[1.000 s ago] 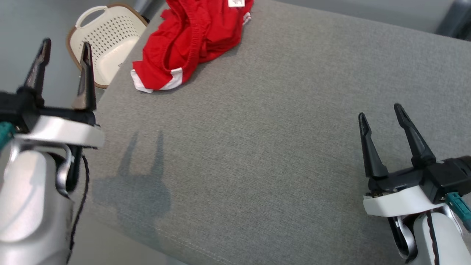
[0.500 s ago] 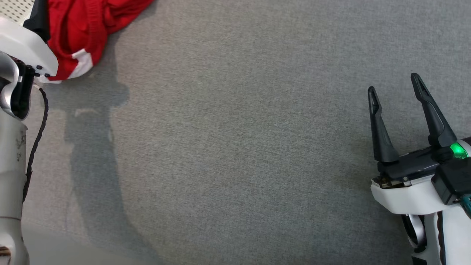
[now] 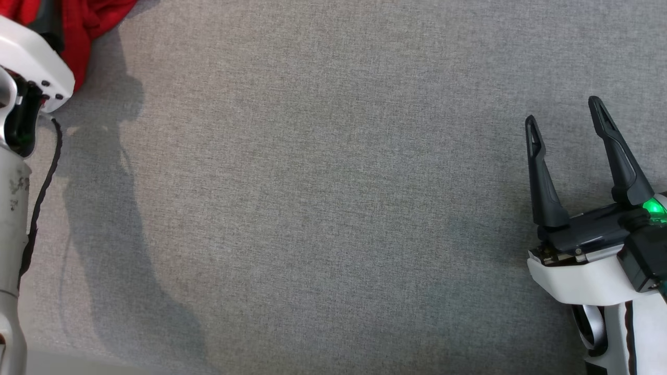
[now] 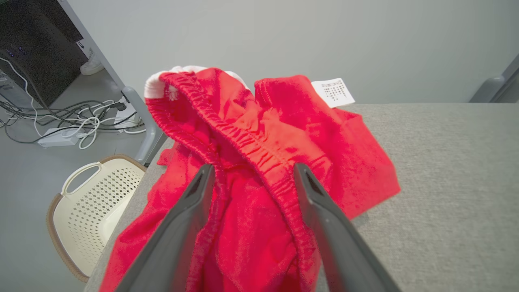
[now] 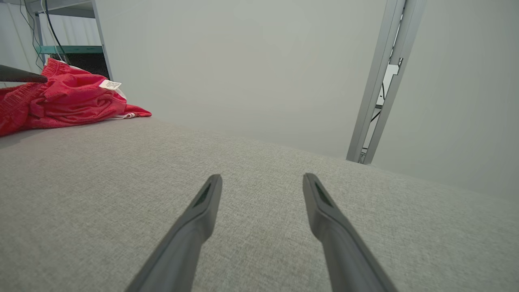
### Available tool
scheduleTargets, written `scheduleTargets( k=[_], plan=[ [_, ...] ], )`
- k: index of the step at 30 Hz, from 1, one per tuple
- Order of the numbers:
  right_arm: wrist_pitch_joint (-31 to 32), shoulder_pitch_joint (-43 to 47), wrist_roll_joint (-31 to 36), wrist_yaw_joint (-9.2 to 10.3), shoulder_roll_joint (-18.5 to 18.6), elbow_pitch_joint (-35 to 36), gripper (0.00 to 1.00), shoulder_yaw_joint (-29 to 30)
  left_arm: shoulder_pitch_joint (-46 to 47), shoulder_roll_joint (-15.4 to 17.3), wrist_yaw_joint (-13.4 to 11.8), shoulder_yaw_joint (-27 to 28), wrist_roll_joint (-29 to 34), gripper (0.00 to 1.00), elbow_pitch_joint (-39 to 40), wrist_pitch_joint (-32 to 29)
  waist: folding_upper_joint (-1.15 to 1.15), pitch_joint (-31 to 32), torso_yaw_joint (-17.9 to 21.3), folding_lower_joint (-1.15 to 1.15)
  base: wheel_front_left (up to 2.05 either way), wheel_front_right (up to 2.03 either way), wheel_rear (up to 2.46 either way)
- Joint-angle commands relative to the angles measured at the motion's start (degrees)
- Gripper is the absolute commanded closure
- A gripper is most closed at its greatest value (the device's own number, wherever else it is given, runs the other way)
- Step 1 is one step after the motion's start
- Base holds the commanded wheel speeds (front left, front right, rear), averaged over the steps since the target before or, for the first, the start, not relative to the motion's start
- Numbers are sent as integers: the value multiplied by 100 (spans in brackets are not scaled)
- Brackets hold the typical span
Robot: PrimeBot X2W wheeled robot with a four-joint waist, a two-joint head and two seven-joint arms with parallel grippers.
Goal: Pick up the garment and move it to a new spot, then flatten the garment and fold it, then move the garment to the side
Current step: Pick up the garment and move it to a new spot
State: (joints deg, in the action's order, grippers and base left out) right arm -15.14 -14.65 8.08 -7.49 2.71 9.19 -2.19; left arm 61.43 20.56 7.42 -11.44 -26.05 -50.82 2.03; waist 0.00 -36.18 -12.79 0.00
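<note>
garment: red garment point(image 4: 275, 134), crumpled heap at far left of the table point(image 3: 333, 182), not flattened, not folded
garment detail: elastic waistband point(image 4: 243, 138) bunched on top; white label point(image 4: 334, 91) sticking up on far side; some white trim at far end
garment, head view: only a red corner point(image 3: 88, 21) at top left
garment, right wrist view: low red pile point(image 5: 61, 101) far left on the grey cloth
left gripper: left gripper point(image 4: 253, 167) right over the heap, fingers spread wide, waistband running across between the tips; not pinched on cloth; contact with fabric, cannot tell
left arm: white wrist housing point(image 3: 31, 62) at far left edge, shadow cast on table beside it
right gripper: right gripper point(image 3: 563, 110) near right, fingers wide apart, nothing between them, well apart from garment
right gripper, own view: tips point(image 5: 262, 176) over bare grey table
right gripper light: green light point(image 3: 651, 207) lit at finger base
floor left of table: cream perforated basket point(image 4: 97, 198), just beside table edge; cables point(image 4: 61, 136) farther back
background: grey metal post point(image 5: 381, 81) past far right edge
</note>
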Motion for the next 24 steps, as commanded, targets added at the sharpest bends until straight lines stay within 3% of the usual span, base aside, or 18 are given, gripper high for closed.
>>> scheduleTargets(
  k=[1, 7, 8, 9, 11, 24],
  plan=[
    [-2, -43, -11, -1, 34, 45, 0, 9, 90, -18, 2, -74, -133, 0, 40, -22, 0, -1, 7, 0, 0, 0, 0],
    [-2, -63, -66, -1, 34, 24, 0, -50, 157, 172, 2, -507, -439, 0, -46, -214, 0, -24, 74, 0, 0, 0, 0],
    [-2, -76, -69, -1, 34, 32, 0, -47, 164, 172, 3, -552, -473, 22, -81, -228, 0, -25, 91, 0, 0, 0, 0],
    [-2, -85, -77, -1, 34, 39, 0, -38, 165, 167, 3, -589, -510, 55, -112, -239, 0, -25, 107, 0, 0, 0, 0],
    [-2, -95, -96, -1, 34, 38, 0, -23, 171, 197, 3, -671, -574, 100, -160, -242, 0, -14, 129, 0, 0, 0, 0],
    [-2, -122, -471, -1, 33, -192, 0, 2, 380, 611, 3, -1219, -673, 100, 71, 191, 0, 646, 168, 0, 0, 0, 0]
  ],
)
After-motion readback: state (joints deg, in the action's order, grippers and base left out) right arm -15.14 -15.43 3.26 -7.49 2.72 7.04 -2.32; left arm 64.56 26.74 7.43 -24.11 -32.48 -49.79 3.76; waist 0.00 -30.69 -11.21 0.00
